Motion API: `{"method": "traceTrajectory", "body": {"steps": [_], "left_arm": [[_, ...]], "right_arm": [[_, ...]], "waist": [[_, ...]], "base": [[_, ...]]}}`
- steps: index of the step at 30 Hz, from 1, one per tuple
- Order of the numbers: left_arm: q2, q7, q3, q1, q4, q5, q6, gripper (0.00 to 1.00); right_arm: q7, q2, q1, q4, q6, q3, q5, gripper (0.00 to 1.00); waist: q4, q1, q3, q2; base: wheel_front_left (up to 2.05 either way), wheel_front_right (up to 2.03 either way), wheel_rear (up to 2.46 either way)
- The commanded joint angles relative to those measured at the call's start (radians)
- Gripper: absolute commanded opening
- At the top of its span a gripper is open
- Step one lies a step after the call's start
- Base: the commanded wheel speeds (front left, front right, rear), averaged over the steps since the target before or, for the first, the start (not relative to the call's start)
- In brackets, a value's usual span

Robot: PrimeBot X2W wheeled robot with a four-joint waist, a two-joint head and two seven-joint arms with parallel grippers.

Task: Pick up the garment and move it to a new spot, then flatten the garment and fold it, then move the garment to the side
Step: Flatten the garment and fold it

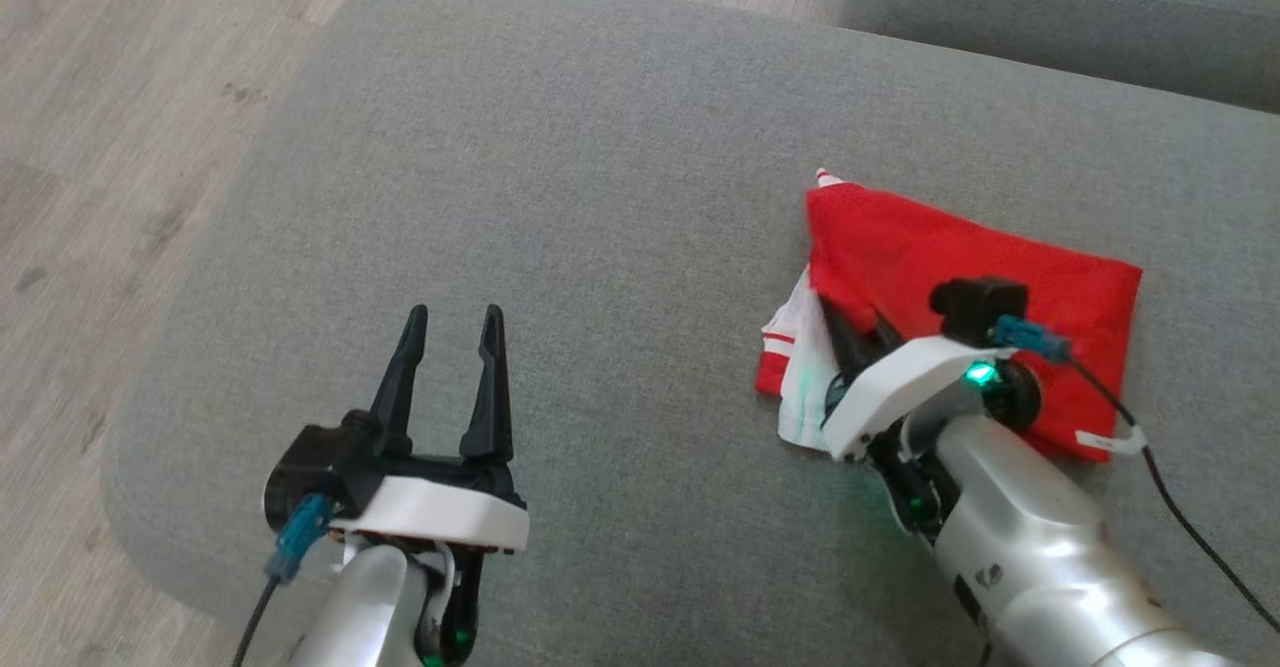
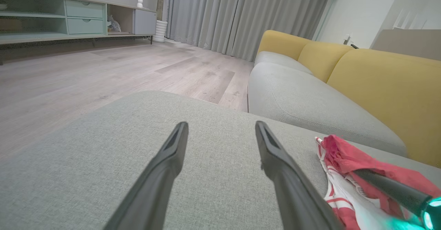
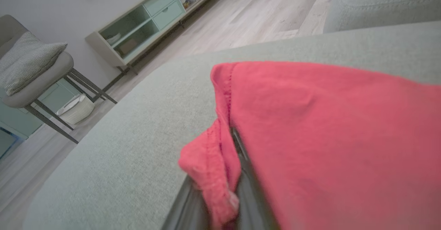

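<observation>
Head overhead, wrists low — shared cushion (image 1: 600, 167)

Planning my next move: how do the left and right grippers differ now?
The left gripper is open and empty; the right gripper is shut on the garment. The left gripper hangs over bare cushion; the right gripper is over the garment. Both have dark fingers.
</observation>
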Motion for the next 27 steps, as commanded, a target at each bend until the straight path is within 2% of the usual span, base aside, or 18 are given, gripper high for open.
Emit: {"method": "traceTrajectory", "body": {"steps": [1,7,11,13,17,22,23,27], "left_arm": [[0.006,-0.008,0.023,-0.041,-0.029,-0.005,0.006,1.00],[0.006,-0.008,0.030,-0.045,-0.031,0.002,0.005,1.00],[0.006,-0.008,0.039,-0.043,-0.032,0.011,0.002,1.00],[0.006,-0.008,0.047,-0.041,-0.034,0.016,0.001,1.00],[0.006,-0.008,0.065,-0.031,-0.039,0.024,0.000,1.00],[0.006,-0.008,0.091,-0.013,-0.035,0.022,0.014,1.00],[0.006,-0.008,0.091,-0.013,-0.035,0.022,0.014,1.00],[0.006,-0.008,0.110,-0.004,-0.033,0.023,0.015,1.00]], "right_arm": [[0.001,0.014,-0.035,-0.028,-0.001,0.056,0.032,1.00],[-0.016,0.014,-0.033,-0.138,-0.001,0.152,0.174,1.00],[-0.030,0.014,-0.053,-0.144,-0.001,0.138,0.152,1.00],[-0.031,0.014,-0.063,-0.137,-0.001,0.072,0.092,1.00],[-0.032,-0.019,-0.026,-0.172,-0.001,-0.127,-0.113,1.00],[-0.032,-0.047,0.114,-0.338,-0.001,-0.368,-0.351,1.00],[-0.032,-0.047,0.114,-0.338,-0.001,-0.368,-0.351,1.00],[-0.032,-0.031,0.245,-0.478,-0.001,-0.494,-0.477,1.00]], "waist": [[-0.001,-0.0001,-0.001,0.0000],[-0.039,-0.0001,-0.021,0.0000],[-0.084,-0.0001,-0.050,0.0000],[-0.112,-0.0001,-0.064,0.0000],[-0.171,-0.0001,-0.089,0.0000],[-0.240,-0.0001,-0.107,0.0000],[-0.240,-0.0001,-0.107,0.0000],[-0.282,-0.0001,-0.118,0.0000]], "base": [[0.00,0.00,0.00],[0.00,0.00,0.00],[0.00,0.00,0.00],[0.00,0.00,0.00],[0.00,0.00,0.00],[0.00,0.00,0.00],[0.00,0.00,0.00],[0.00,0.00,0.00]]}}
